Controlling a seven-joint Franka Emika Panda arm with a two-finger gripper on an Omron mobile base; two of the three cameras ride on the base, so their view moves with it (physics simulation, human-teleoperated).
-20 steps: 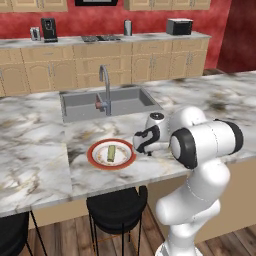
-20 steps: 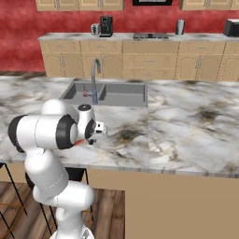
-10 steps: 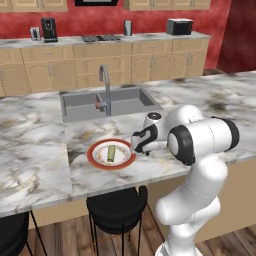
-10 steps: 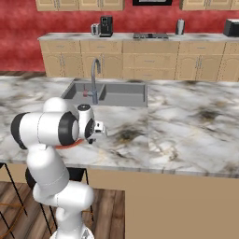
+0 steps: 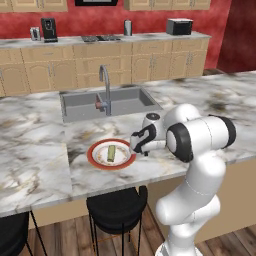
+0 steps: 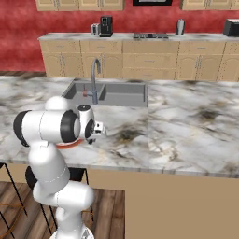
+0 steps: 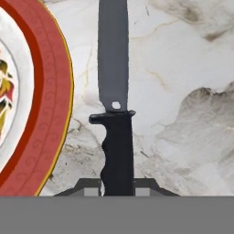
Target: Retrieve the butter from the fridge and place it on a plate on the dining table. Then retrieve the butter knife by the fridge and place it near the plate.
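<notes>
Marble-topped, brown-veined surface (image 5: 40, 165): red-rimmed round plate (image 5: 95, 159) bearing pale oblong butter stick (image 5: 111, 153). Slim dark butter knife (image 7: 115, 100), hovering just beside plate, clenched at its black handle by pincer (image 7: 117, 185). Likely light, rigid, slippery blade; handle grip suits.

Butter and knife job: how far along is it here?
Done: the butter lies on the plate on the dining table. In hand: the pincer is shut on the knife, held beside the plate's rim. Left: release the knife onto the marble there.
</notes>
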